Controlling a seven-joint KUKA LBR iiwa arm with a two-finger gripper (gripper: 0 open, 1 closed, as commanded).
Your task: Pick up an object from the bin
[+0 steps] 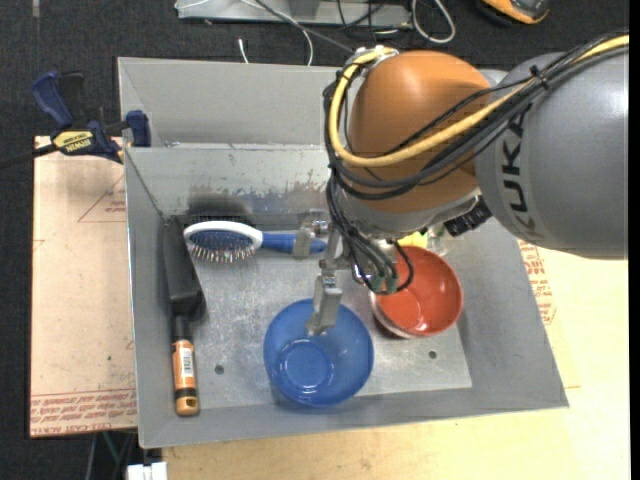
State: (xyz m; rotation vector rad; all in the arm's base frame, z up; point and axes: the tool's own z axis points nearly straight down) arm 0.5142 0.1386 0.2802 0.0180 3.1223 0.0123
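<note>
I see the gripper low in the grey metal bin, under the arm's big orange cover. Its tip is at the far rim of a blue bowl. I cannot tell if the gripper is wide or narrow, or if it grips the rim.

The blue bowl is near the front of the bin, about in the middle. It sits flat with its mouth up. It is round, so it has no long side and points no way but up.

A red bowl is just to its right, mouth up too, partly under the arm.

A blue and white hairbrush lies near the back wall. Its head is to the left and its handle points right, toward the gripper.

A long black thing lies along the left wall, end to end with an orange and black tube in front of it. I cannot read the writing on the tube.

On the grey arm I can read the letters "KU".
</note>
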